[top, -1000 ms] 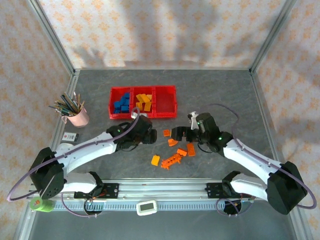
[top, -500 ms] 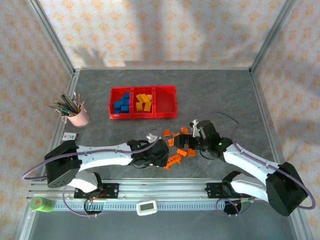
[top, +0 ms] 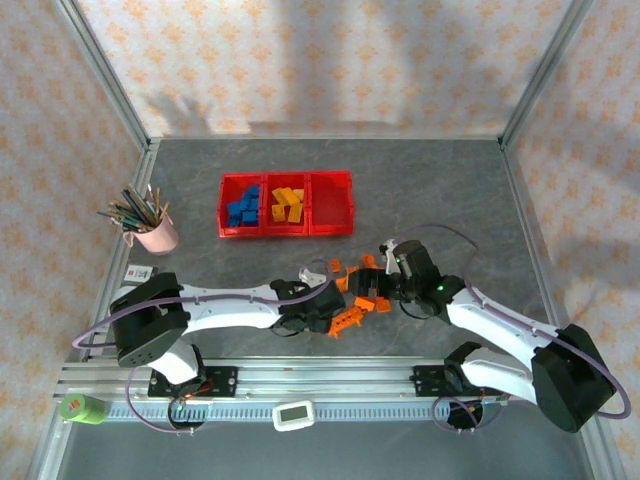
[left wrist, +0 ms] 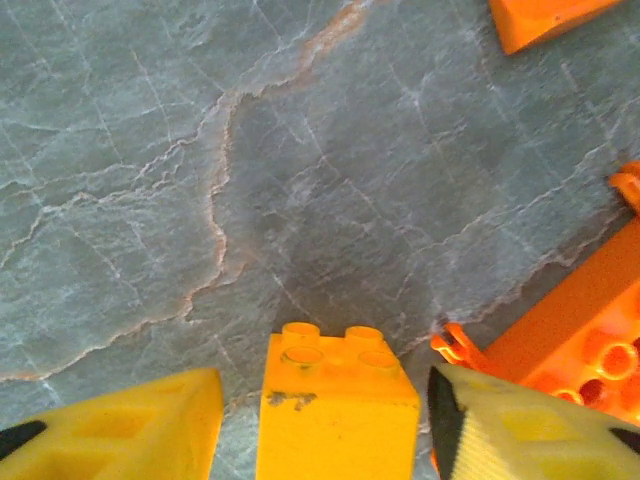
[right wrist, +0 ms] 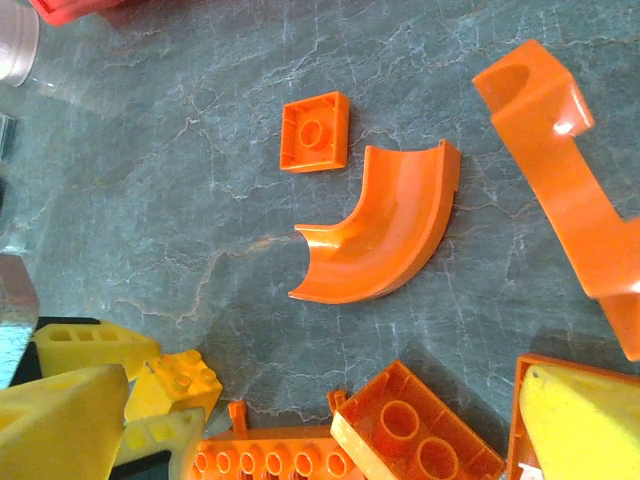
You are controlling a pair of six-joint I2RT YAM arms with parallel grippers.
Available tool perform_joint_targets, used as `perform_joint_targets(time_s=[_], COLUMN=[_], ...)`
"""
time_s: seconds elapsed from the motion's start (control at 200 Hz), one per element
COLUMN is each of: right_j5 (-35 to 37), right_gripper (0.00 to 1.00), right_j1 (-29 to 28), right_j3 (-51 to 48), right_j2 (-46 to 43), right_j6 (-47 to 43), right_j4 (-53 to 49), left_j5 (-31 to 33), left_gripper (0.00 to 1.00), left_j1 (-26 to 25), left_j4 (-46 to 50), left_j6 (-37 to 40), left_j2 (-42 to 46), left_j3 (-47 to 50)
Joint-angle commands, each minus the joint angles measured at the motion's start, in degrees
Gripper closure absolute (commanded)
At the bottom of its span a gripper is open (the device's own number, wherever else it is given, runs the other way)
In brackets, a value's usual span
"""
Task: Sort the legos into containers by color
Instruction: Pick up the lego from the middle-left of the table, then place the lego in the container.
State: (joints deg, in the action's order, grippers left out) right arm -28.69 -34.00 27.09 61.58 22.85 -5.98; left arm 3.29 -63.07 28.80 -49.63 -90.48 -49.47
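Legos [top: 350,284] in orange lie scattered on the worktop [top: 450,190], apart from the red bins [top: 330,178]. Left gripper [left wrist: 320,395], jaws apart, straddles a yellow brick [left wrist: 335,410] (unclamped, gap visible). Right gripper [right wrist: 325,390] spread wide above orange pieces.

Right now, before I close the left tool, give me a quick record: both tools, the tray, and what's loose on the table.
left tool: open, astride a yellow brick, gap on each side
right tool: open wide above orange bricks, holding nothing
tray: blue bricks at left, yellow bricks in the middle
table: orange bricks loose between the two arms
pencil cup: left of the tray
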Motion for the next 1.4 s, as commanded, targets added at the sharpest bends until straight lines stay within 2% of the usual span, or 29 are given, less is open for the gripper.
perform_joint_targets(time_s=[0.0, 0.18, 0.32, 0.541, 0.666, 0.866, 1.016, 1.106, 1.396], right_j5=[1.2, 1.1, 0.7, 0.1, -1.9, -1.8, 0.1, 3.1, 4.5], right_gripper=[0.00, 0.00, 0.00, 0.00, 0.00, 0.00, 0.00, 0.00, 0.00], right_j1=[-0.3, -0.3, -0.3, -0.3, -0.3, -0.3, -0.3, -0.3, -0.3], right_j3=[-0.5, -0.2, 0.8, 3.0, 4.9, 8.0, 10.8, 12.2, 13.4], right_j2=[-1.0, -0.7, -0.6, -1.9, -1.5, 1.2, 4.9, 5.8, 8.2], right_j6=[-0.3, -0.2, 0.0, 1.8, 3.3, 5.4, 6.3, 7.3, 7.6], right_j4=[1.3, 1.7, 1.3, 1.0, 3.2, 8.6, 10.8, 10.0, 10.6], left_j5=[2.6, 2.6, 3.8, 7.1, 9.0, 13.5, 13.0, 13.1, 12.4], left_gripper=[0.45, 0.59, 0.66, 0.68, 0.68, 0.69, 0.70, 0.70, 0.70], left_j1=[-0.1, -0.2, -0.1, 2.0, 5.7, 16.1, 23.3, 25.4, 33.0], left_j4=[0.1, 0.3, 0.3, 3.1, 3.5, 2.3, -0.9, -1.3, -5.3], left_j6=[-0.3, -0.5, -0.7, -0.7, 1.2, 7.7, 12.2, 14.4, 19.1], left_j2=[-0.4, -0.3, 1.6, 7.3, 11.4, 13.2, 9.8, 6.0, -9.3], left_j3=[-0.3, 0.3, 0.8, 0.0, -1.3, -7.0, -11.8, -15.6, -27.9])
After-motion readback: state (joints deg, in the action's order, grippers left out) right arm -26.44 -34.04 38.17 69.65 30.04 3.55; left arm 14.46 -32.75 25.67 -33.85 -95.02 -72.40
